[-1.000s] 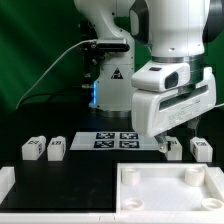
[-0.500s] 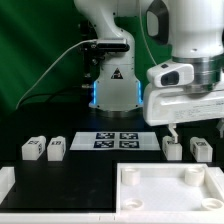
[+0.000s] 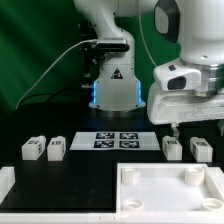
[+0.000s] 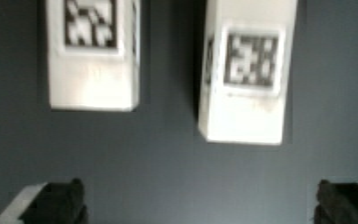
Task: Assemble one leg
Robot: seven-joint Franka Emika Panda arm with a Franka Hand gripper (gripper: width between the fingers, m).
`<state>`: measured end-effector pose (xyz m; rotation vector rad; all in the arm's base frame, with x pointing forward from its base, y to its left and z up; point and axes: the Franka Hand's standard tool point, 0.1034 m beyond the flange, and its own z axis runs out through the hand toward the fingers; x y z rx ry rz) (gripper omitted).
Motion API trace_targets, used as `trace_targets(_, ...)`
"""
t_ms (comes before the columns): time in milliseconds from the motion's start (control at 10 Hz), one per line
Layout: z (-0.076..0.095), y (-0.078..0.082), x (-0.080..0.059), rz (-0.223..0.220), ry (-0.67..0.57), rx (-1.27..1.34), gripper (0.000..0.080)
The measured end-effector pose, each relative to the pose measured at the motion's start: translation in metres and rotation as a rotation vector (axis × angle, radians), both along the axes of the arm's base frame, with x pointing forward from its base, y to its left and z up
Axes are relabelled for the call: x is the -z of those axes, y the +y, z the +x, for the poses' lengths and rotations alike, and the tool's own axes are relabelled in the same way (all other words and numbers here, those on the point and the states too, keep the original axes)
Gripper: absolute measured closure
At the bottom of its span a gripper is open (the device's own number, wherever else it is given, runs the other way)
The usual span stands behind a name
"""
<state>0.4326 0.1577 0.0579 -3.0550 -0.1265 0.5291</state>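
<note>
Two legs point(image 4: 91, 60) (marker board point(image 3: 117, 140) beside) just ahead of parted fingers point(image 4: 48, 202).

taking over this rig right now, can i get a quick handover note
Gripper: jaws open, empty, hovering next to the two legs on the exterior view's right. The wrist view shows both lying ahead of the open jaws.
Other things: two more legs on the exterior view's left, with the marker board between the pairs. The panel lies in front of them.
Done: nothing yet; no leg is held or fitted to the panel.
Left: likely lower, grasp one leg, and fit it to the panel.
</note>
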Motion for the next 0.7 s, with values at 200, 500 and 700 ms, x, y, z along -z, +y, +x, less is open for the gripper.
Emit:
trace_targets(200, -0.006, 0.01, -0.001, -0.04, 0.212, -0.012, 0.015)
trace_targets(500, -0.006, 0.006, 0.007, -0.048, 0.428, -0.044, 0.015)
trace_targets(700, -0.004, 0.008, 0.011, -0.049, 0.475, -0.047, 0.015)
